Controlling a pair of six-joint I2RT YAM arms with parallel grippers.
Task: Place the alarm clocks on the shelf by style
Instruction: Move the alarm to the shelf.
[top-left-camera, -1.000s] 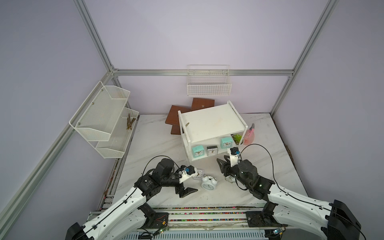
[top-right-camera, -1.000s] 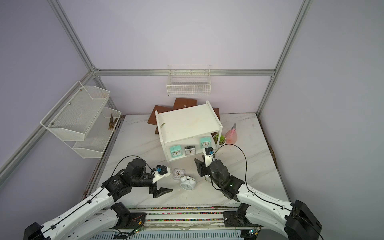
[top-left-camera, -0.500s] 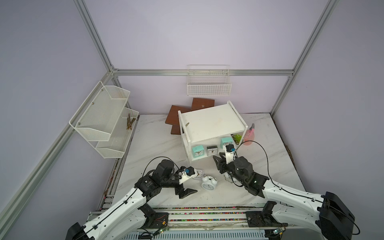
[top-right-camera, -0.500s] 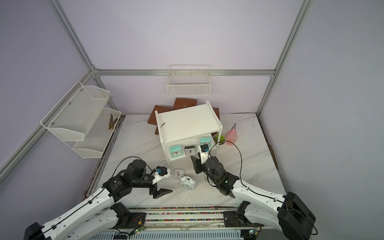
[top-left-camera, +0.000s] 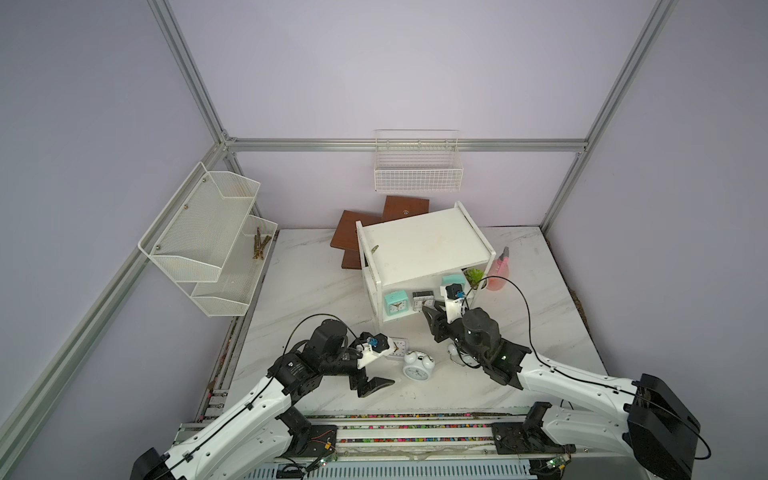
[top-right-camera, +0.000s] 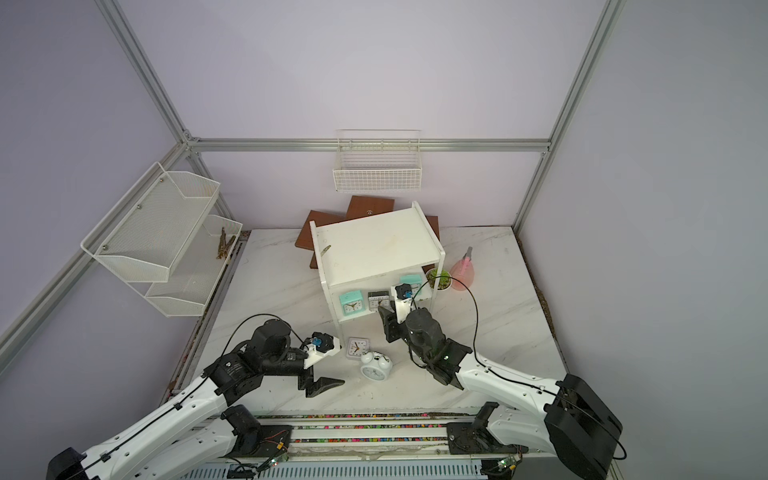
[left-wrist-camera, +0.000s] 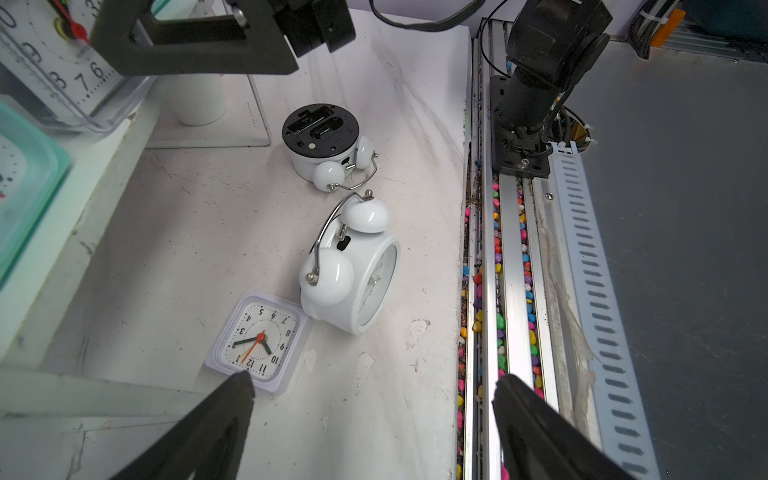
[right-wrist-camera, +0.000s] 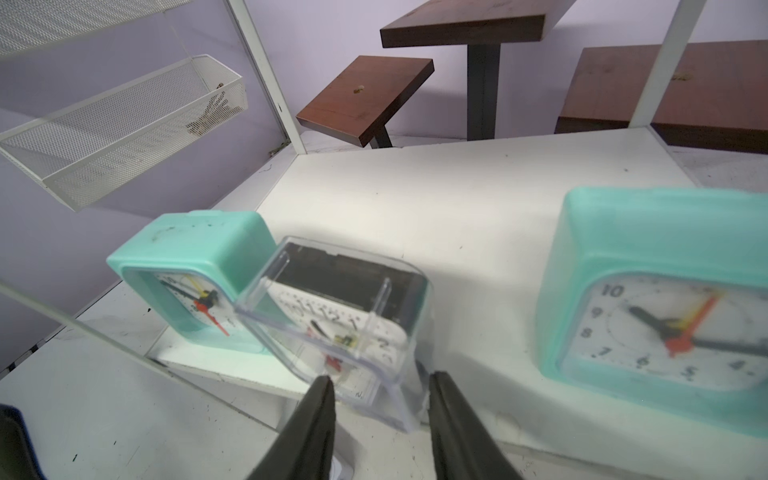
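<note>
On the marbled surface, you have the white shelf standing mid-scene. Its top board is bare and only its lower board is in use, so judge the sorting as about half done. Both twin-bell clocks are off it: one stands upright in front of the shelf, the other face down with its black back up. The bare top board looks the likelier home for that taller pair. The two mint-green clocks stand upright, faces outward, apart on the lower board. Between them stands a whitish-grey clock in a clear case. Your right pincer straddles its near corner with jaws narrowly apart, and you cannot tell whether they press on it. It seems placed to seat or shift that clock. Your left pincer hangs spread wide and empty, one fingertip at the edge of the second whitish-grey clock. That clock lies face up just beside the upright twin-bell, probably the next pick to join its twin.
</note>
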